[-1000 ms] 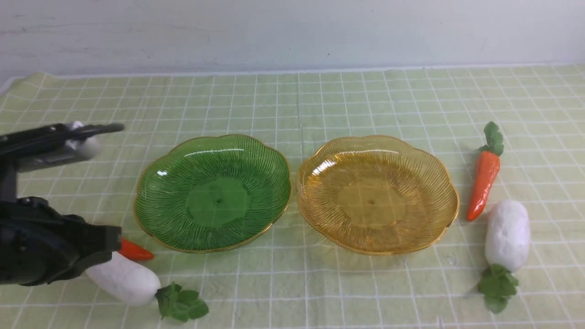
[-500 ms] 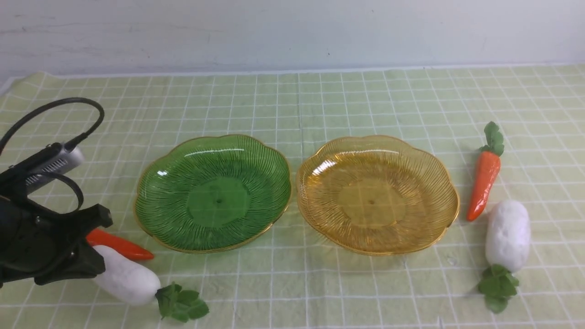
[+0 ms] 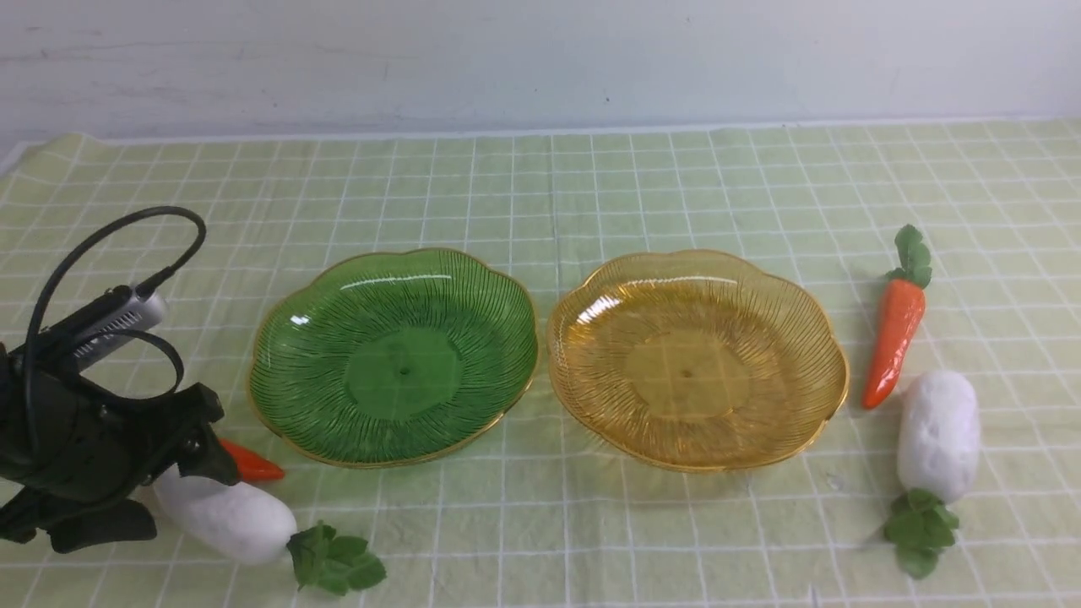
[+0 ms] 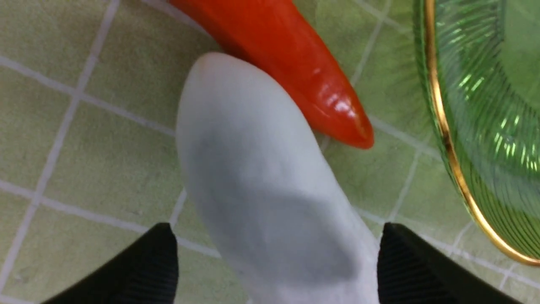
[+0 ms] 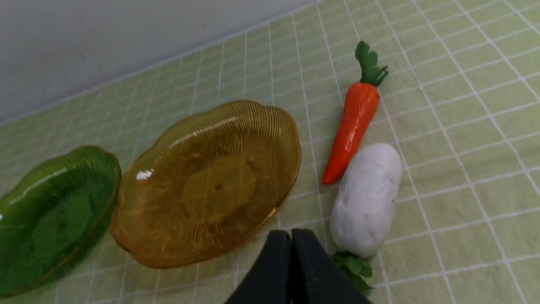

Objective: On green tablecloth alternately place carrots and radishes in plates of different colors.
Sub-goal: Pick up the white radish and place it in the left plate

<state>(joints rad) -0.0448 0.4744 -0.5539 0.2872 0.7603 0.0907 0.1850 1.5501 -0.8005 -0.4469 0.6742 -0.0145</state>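
Note:
On the green tablecloth a green plate and an amber plate lie side by side, both empty. At the front left a white radish lies against an orange carrot. My left gripper is open and low over this radish, one finger on each side; the carrot's tip lies just beyond, near the green plate's rim. A second carrot and radish lie right of the amber plate. My right gripper is shut, above the cloth near that radish.
A pale wall runs along the far edge of the cloth. The left arm's black cable loops above its wrist. The leaves of the right radish lie far below the right gripper's fingers.
The left arm has swung down and settled over the front-left radish, and its jaws have spread from shut to wide. Plates, vegetables and the right side look unchanged.

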